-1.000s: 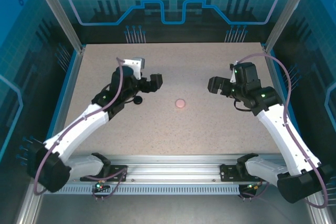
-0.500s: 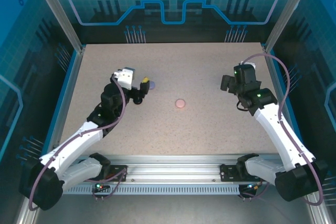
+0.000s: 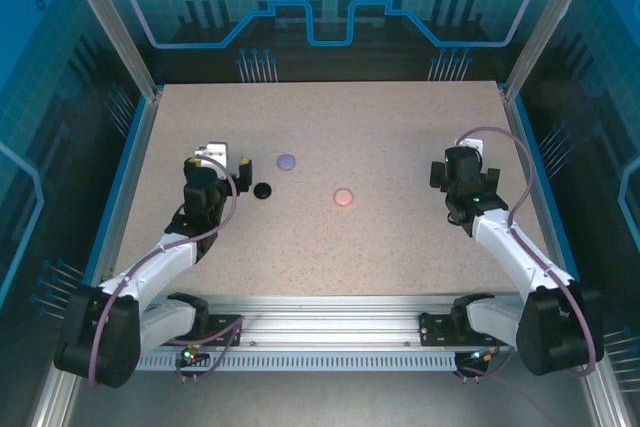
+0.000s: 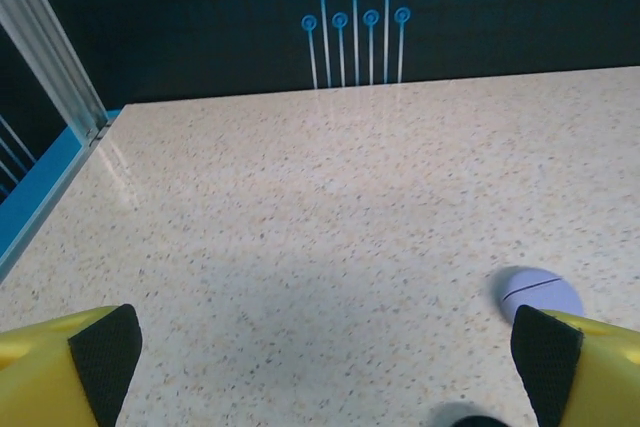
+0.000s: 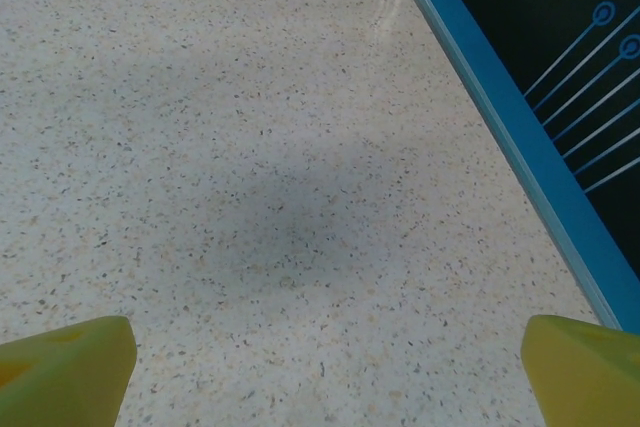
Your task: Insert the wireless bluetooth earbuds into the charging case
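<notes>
Three round charging cases sit on the worktop: the lilac case, the black case near it, the pink case further right; the left claw hangs beside them, jaws wide apart, empty; the right claw, also spread and empty, hangs over bare worktop by the right edge.

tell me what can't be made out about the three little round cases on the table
- Pink case, top view: too small to tell whether its lid is open or shut.
- Black case, left wrist view: cut off by the bottom edge; from the top it is just a dark dot.
- Lilac case, left wrist view: it looks shut along its seam, so its inside is hidden.
- Earbuds: whether any sit inside the cases cannot be told.
</notes>
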Robot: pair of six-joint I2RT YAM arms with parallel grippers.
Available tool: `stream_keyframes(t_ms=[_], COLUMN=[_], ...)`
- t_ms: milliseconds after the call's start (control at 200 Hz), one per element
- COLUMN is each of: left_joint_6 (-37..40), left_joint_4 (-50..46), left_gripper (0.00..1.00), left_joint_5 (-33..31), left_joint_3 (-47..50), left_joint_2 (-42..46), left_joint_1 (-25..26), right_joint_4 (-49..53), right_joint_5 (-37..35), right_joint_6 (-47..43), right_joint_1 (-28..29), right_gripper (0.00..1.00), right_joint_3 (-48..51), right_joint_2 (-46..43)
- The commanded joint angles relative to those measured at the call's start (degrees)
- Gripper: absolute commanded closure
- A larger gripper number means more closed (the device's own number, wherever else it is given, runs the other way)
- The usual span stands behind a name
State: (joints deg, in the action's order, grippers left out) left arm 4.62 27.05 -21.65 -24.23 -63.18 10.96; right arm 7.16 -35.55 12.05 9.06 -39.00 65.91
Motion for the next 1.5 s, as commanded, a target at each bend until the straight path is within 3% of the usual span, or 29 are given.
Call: stream_keyframes(t_ms=[0,190,415,600,680,790,840,895,980,1131,1496], left_joint_6=[-0.6,0.3,0.5,0.0,0.7,0.1,-0.3,-0.9,-2.1,-4.8,-4.4], left_joint_4=[10.2,22.8,29.6,30.9,33.7,30.3,28.5,25.4,22.4,18.6,19.3], left_gripper=[0.01,0.01,0.01,0.01,0.01,0.01,0.01,0.01,0.01,0.01,0.01], left_joint_5=[0.3,1.6,8.9,13.3,15.0,15.6,16.5,17.2,18.8,18.9,17.6], left_joint_3=[5.0,9.0,9.3,8.5,8.7,7.1,6.3,4.6,2.8,0.5,0.9], left_joint_2=[-2.6,-11.3,-17.6,-20.9,-23.6,-23.4,-23.3,-23.4,-23.6,-24.0,-24.1], left_joint_1=[-1.2,-1.8,-3.5,-5.4,-5.6,-6.2,-6.7,-7.5,-8.9,-11.0,-10.2], right_joint_4=[-13.9,-24.4,-37.6,-52.0,-52.7,-56.1,-63.0,-54.1,-51.8,-51.3,-52.0], right_joint_5=[1.5,4.7,8.0,11.7,14.0,18.0,18.3,19.7,23.9,26.3,25.4], right_joint_6=[-2.9,-5.4,-8.4,-10.3,-11.9,-12.0,-13.1,-12.4,-11.5,-10.6,-11.0], right_joint_1=[-1.2,-1.3,-1.3,-0.8,-0.3,-1.1,-1.1,-1.4,-3.7,-5.2,-4.6], right_gripper=[0.0,0.0,0.0,0.0,0.0,0.0,0.0,0.0,0.0,0.0,0.0], right_joint_3=[3.9,8.2,12.4,16.5,16.4,18.5,19.7,16.8,15.4,14.7,15.1], right_joint_2=[0.3,2.4,9.6,16.4,17.2,17.5,21.3,19.7,20.1,20.4,20.3])
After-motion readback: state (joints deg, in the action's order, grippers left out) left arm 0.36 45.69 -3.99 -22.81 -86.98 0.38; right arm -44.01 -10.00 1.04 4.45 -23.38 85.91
